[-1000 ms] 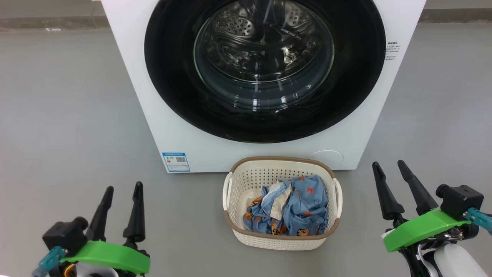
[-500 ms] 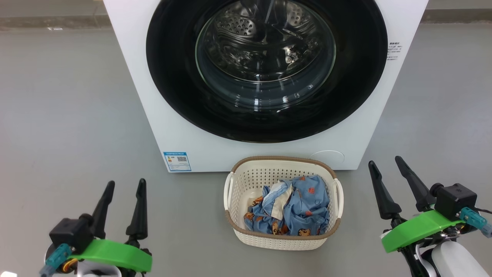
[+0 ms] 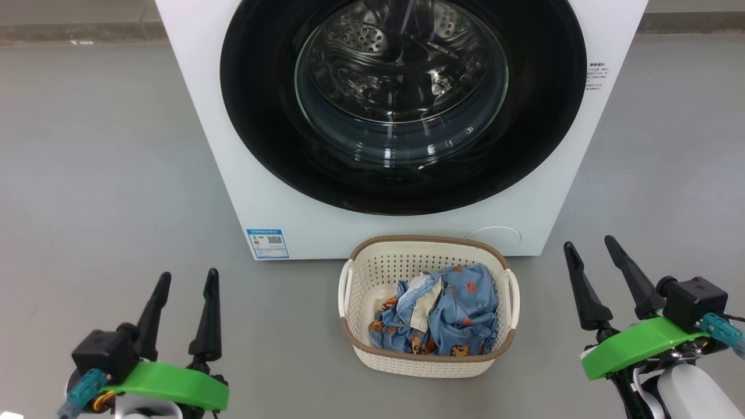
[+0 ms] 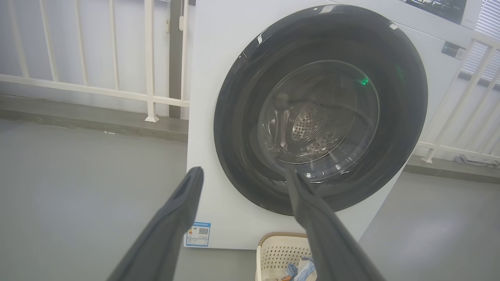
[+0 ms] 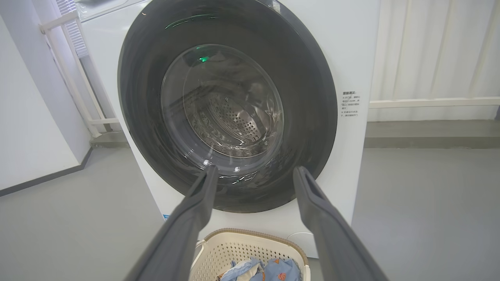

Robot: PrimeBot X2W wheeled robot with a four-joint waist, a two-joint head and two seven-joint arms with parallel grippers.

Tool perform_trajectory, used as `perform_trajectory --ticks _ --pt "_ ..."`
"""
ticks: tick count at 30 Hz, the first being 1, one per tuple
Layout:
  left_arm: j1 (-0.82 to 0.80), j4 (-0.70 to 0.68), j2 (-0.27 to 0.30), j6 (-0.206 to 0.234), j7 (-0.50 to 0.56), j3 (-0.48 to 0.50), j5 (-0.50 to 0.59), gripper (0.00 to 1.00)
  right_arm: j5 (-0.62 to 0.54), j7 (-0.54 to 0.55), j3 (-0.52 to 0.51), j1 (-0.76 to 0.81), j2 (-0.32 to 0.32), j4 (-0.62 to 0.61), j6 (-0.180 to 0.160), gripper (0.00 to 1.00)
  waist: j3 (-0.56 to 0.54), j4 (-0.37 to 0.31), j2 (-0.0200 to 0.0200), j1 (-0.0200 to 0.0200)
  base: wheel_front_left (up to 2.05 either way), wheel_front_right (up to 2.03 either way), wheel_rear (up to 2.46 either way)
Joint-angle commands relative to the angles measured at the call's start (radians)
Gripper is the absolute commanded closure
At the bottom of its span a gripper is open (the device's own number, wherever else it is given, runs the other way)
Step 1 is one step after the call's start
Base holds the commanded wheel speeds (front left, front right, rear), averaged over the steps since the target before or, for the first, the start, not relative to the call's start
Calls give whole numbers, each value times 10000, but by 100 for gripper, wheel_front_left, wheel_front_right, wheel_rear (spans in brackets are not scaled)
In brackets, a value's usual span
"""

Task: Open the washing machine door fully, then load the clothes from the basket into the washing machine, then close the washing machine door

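Observation:
The white washing machine stands ahead with its round glossy black door shut flat against the front, drum visible through the glass. On the floor right before it sits the cream basket, holding the crumpled light blue clothes. My left gripper hovers open at the lower left, well left of the basket. At the lower right, my right gripper is open too, nothing between its fingers. The door and basket also appear in the left wrist view, and door, basket and clothes in the right wrist view.
Grey floor spreads on both sides of the machine. A white railing runs behind it on the left, and a white wall stands at the left of the right wrist view. A small blue label marks the machine's lower left front.
The left gripper has risen a little. The right gripper shifted only slightly. Door, basket and clothes stay as they were.

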Motion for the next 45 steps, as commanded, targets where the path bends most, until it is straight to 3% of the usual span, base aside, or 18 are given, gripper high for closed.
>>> perform_trajectory --ticks 1,29,45 --pt "-403 -142 270 30 -65 377 65 0 -141 -124 173 -341 -85 -196 31 0 1 -6 0 0 0 0 0" --pt "-424 -95 251 59 -65 453 240 0 -54 -124 190 -392 -111 -201 31 0 -13 5 0 0 2 2 -4" --pt "-398 -92 278 53 -65 494 257 0 -18 -124 170 -396 -92 -199 31 0 1 -38 0 0 88 88 -175"
